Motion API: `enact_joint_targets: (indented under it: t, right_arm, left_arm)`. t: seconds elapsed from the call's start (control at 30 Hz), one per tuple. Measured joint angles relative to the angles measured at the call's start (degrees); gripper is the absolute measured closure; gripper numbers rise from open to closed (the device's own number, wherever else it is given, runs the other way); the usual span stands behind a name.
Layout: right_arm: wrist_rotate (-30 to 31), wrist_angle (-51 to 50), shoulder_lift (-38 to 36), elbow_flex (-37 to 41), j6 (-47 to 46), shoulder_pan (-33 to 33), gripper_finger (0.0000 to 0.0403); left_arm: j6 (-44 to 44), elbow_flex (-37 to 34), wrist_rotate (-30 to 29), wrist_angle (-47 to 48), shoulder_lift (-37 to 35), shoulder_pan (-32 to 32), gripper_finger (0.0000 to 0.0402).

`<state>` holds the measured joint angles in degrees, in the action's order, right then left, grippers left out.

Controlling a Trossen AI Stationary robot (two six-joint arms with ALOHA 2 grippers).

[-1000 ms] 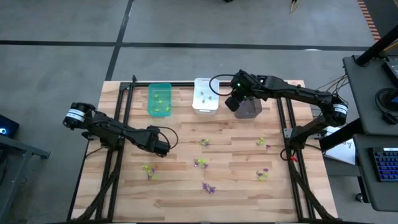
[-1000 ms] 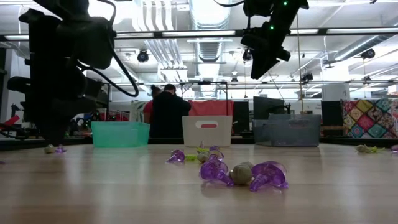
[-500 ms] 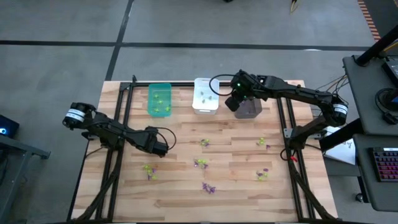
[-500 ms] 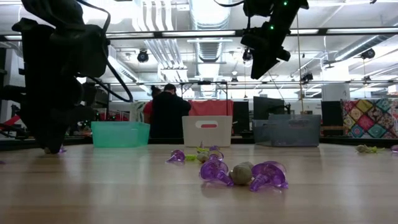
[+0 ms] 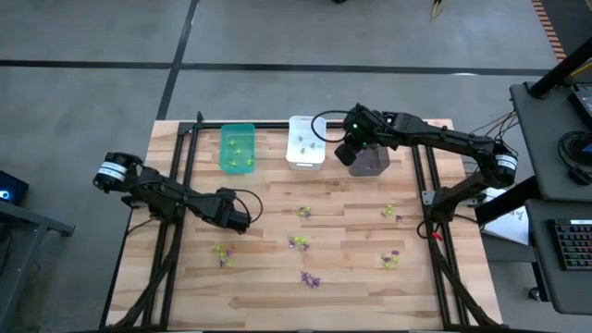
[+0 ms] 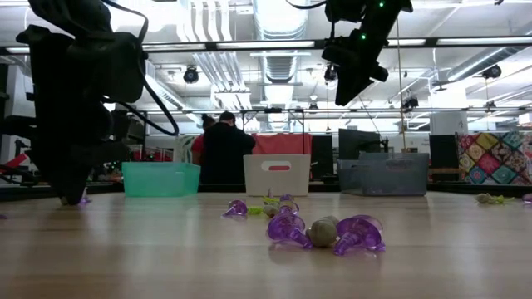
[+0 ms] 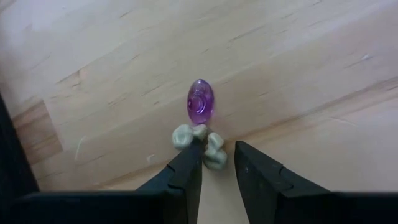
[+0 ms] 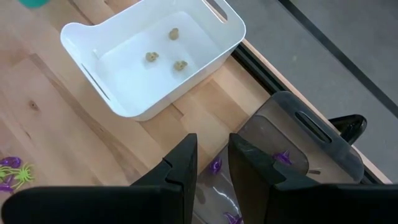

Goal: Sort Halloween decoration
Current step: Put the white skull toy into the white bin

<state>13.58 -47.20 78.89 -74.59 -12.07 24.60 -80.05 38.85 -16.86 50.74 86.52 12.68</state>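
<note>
Left wrist view showed the left end effector (image 7: 217,163) low over the pale wooden surface (image 7: 298,74), its two dark fingers (image 7: 186,171) set narrowly on either side of a tiny greyish knobbly plastic trinket (image 7: 214,152), though whether they had actually gripped it could not be told. Touching that trinket lay more greyish lumps (image 7: 182,135), and just beyond them a small glossy purple plastic trinket (image 7: 201,99). Such pieces looked light, hard and smooth, so they would likely skid or pop out under a careless pinch; the best hold seemed to be across the grey body's middle, square to the fingers, clear of the purple neighbour. From above, this end effector (image 5: 238,220) sat at the left of the surface, near a yellow-green trinket cluster (image 5: 221,252), with other purple and green trinkets (image 5: 310,278) scattered across the middle and right. The right end effector (image 8: 211,163), fingers narrowly apart and holding nothing visible, hung over the dark grey translucent bin (image 8: 292,146), which held purple pieces, beside the white rectangular bin (image 8: 149,59) containing three greyish ones; the green bin (image 5: 237,148) stood further left.
</note>
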Motion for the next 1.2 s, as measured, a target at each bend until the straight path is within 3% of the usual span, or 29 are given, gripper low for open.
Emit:
enact_joint_targets:
  t: [0.77,1.2]
  right_arm:
    - [-0.02,-0.02,0.02,0.01,0.02,0.00,0.0321]
    - [-0.04,-0.02,0.02,0.02,0.04,-0.13,0.0321]
  left_arm:
    - [4.44,2.26,3.08,-1.28,0.07,2.34,0.0325]
    - [5.54,4.52,-0.76,-1.07,0.07,4.14,0.0325]
